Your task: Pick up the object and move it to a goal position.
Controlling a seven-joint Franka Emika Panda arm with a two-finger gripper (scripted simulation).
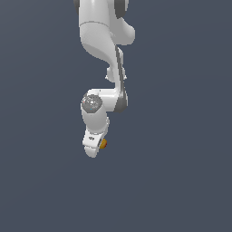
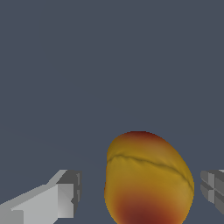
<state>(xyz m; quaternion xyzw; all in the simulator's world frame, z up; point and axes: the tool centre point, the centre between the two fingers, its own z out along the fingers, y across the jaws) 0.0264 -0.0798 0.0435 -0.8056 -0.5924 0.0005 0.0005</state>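
Observation:
The object point(image 2: 146, 179) is a rounded orange-yellow ball with red patches and a crease across it. In the wrist view it fills the space between my gripper point(image 2: 141, 192) fingers. One finger point(image 2: 65, 197) stands a short gap away from it, and the other finger point(image 2: 213, 189) is nearly at its side. The gripper is open around it. In the exterior view the white gripper point(image 1: 93, 147) points down and hides most of the object point(image 1: 103, 144), so only a small orange edge shows at the exterior view's right of the hand.
A plain dark grey-blue surface point(image 1: 181, 181) lies all around. The white arm point(image 1: 102, 41) comes down from the top of the exterior view.

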